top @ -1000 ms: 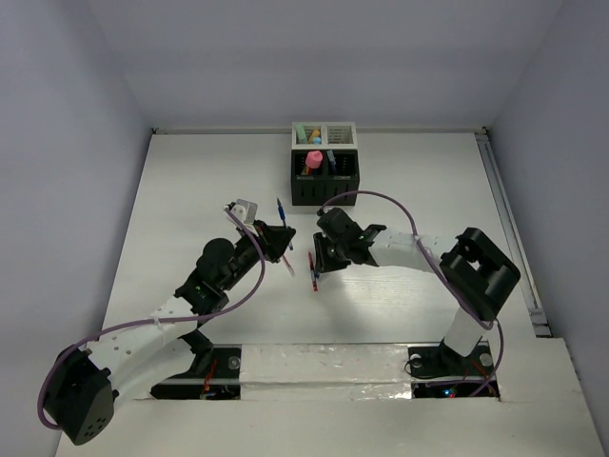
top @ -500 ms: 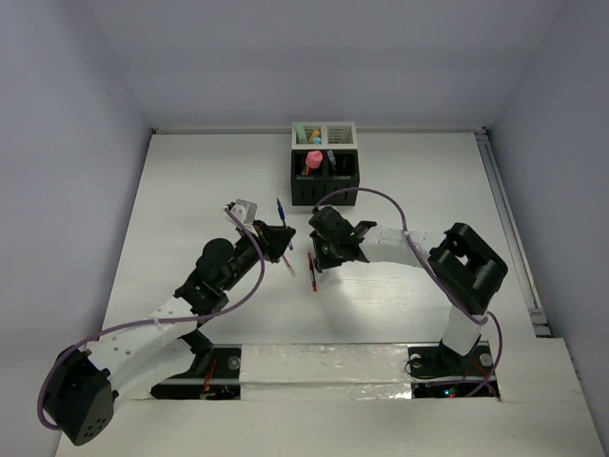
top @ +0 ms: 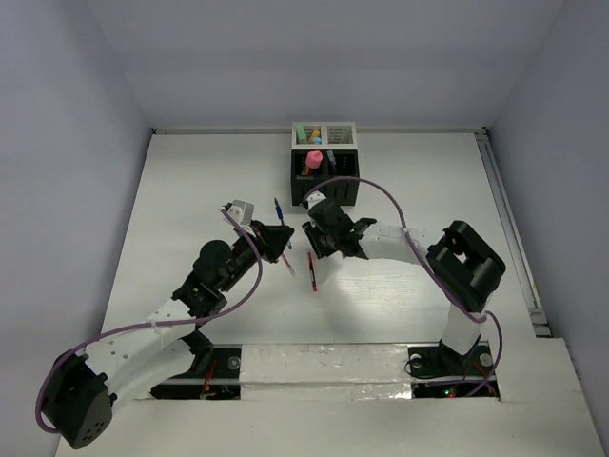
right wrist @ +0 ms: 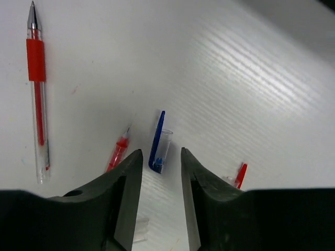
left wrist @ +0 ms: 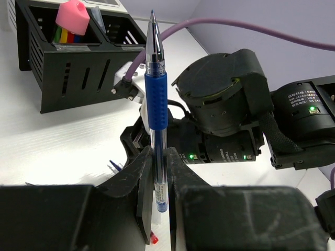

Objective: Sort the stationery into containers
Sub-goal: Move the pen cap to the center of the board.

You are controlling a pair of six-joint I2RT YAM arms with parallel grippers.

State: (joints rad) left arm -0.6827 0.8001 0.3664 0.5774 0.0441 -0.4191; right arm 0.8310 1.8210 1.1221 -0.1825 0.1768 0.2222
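Since a second ago the right gripper (right wrist: 159, 154) has slid away from the near edge of the table (top: 428, 190) and toward the far edge, ending closer to the black box (top: 324, 181). The left arm has barely shifted. From where I stand, the right gripper's jaws are spread and pointing down at the table. A small blue pen cap (right wrist: 158, 144) lies flat between the fingertips, and neither finger touches it. A red pen (right wrist: 37, 94) lies on the table off to one side of them, and the tip of a second red pen and a red cap piece (right wrist: 118, 154) lie near the blue one.

The left gripper (left wrist: 158, 151) is pressed together on a blue pen (left wrist: 156, 104), pinching its lower barrel. The pen stands upright out of the jaws with its tip uppermost, clear of the table.

The two boxes sit joined at the middle of the far edge, the white box (top: 324, 132) behind the black one. A pink marker (left wrist: 73, 15) stands in a compartment of the black box, with other coloured pieces beside it that are too small to tell apart.
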